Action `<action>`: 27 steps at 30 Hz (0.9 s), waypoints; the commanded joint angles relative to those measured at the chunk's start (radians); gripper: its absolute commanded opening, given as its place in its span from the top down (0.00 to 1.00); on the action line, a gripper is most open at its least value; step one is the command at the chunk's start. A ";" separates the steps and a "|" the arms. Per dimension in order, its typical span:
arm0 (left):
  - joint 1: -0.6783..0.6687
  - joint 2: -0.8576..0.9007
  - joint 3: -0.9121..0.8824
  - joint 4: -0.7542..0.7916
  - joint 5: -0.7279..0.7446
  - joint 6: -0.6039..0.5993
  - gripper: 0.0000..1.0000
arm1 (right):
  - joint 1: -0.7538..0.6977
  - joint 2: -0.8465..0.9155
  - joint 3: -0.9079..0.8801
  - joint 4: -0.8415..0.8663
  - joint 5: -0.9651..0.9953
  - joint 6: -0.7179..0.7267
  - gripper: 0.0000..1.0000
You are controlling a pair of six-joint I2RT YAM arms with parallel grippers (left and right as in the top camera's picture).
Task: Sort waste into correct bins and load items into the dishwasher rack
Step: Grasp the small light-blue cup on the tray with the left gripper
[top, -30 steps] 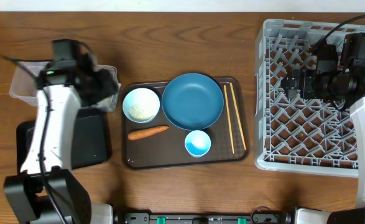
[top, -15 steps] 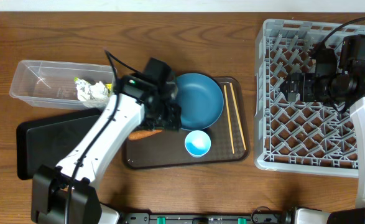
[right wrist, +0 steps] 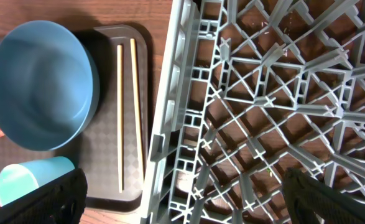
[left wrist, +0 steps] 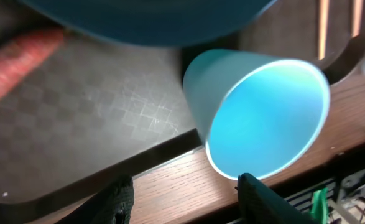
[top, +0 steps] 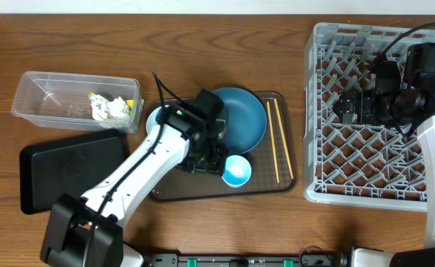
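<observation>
My left gripper (top: 206,157) is open and empty, low over the brown serving tray (top: 276,185), beside the small light-blue bowl (top: 237,172). In the left wrist view the open fingers (left wrist: 185,199) sit just in front of that bowl (left wrist: 257,118), with the orange carrot (left wrist: 14,59) at the upper left. The dark-blue plate (top: 243,115) and the two chopsticks (top: 274,141) lie on the tray. My arm mostly covers the pale bowl (top: 153,119). My right gripper (top: 344,104) is open and empty over the grey dishwasher rack (top: 373,185). No white cup shows.
The clear tub (top: 47,93) at the far left holds crumpled napkins (top: 107,108) and the yellow-green wrapper (top: 132,104). The flat black tray (top: 61,170) lies in front of it. The right wrist view shows the rack's left wall (right wrist: 170,106) next to the chopsticks (right wrist: 126,106).
My left arm has swung from the clear tub over to the brown tray and come down beside the small blue bowl and carrot. The right arm has barely moved.
</observation>
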 commanded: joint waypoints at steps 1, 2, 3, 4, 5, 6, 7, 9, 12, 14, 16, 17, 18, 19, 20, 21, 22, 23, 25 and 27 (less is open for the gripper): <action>-0.022 -0.013 -0.038 0.030 0.006 -0.013 0.44 | 0.000 0.008 -0.005 -0.003 0.003 0.008 0.01; -0.030 -0.013 -0.050 0.045 0.006 -0.013 0.44 | 0.000 0.008 -0.005 -0.003 0.003 0.008 0.01; -0.038 -0.013 -0.059 0.058 0.006 -0.013 0.44 | 0.000 0.008 -0.005 -0.003 0.003 0.007 0.01; -0.044 -0.013 -0.066 0.068 0.006 -0.013 0.44 | 0.000 0.008 -0.005 -0.003 0.003 0.007 0.01; -0.052 -0.013 -0.076 0.082 0.005 -0.021 0.44 | 0.000 0.008 -0.005 -0.003 0.003 0.008 0.01; -0.059 -0.013 -0.085 0.096 0.006 -0.027 0.44 | 0.000 0.008 -0.005 -0.003 0.003 0.007 0.01; -0.066 -0.013 -0.095 0.113 0.006 -0.033 0.44 | 0.000 0.008 -0.005 -0.004 0.003 0.007 0.01; -0.081 -0.013 -0.118 0.157 0.005 -0.044 0.44 | 0.000 0.008 -0.005 -0.006 0.003 0.008 0.01; -0.089 -0.013 -0.135 0.225 0.005 -0.069 0.45 | 0.000 0.008 -0.005 -0.014 0.003 0.007 0.01; -0.089 -0.012 -0.135 0.264 0.005 -0.086 0.51 | 0.000 0.008 -0.005 -0.020 0.003 0.007 0.01; -0.089 -0.006 -0.135 0.293 0.002 -0.099 0.57 | 0.000 0.008 -0.005 -0.026 0.003 0.007 0.01; -0.089 0.000 -0.135 0.302 0.002 -0.106 0.61 | 0.000 0.008 -0.005 -0.030 0.003 0.007 0.01; -0.089 0.010 -0.135 0.305 0.002 -0.118 0.64 | 0.000 0.008 -0.005 -0.035 0.003 0.008 0.01; -0.089 0.021 -0.135 0.305 0.002 -0.134 0.68 | 0.000 0.008 -0.005 -0.041 0.003 0.008 0.01; -0.089 0.032 -0.135 0.303 0.003 -0.144 0.73 | 0.000 0.008 -0.005 -0.047 0.003 0.008 0.01; -0.089 0.044 -0.135 0.298 0.003 -0.154 0.77 | 0.000 0.008 -0.005 -0.056 0.003 0.008 0.01; -0.089 0.051 -0.135 0.293 0.003 -0.157 0.81 | 0.000 0.008 -0.005 -0.063 0.003 0.007 0.01; -0.089 0.055 -0.135 0.290 0.003 -0.157 0.89 | 0.000 0.008 -0.005 -0.070 0.003 0.007 0.01; -0.087 0.051 -0.134 0.290 0.003 -0.156 0.94 | 0.000 0.008 -0.005 -0.080 0.004 0.007 0.01; -0.076 0.035 -0.125 0.285 0.007 -0.157 0.94 | 0.000 0.008 -0.005 -0.087 0.012 0.007 0.01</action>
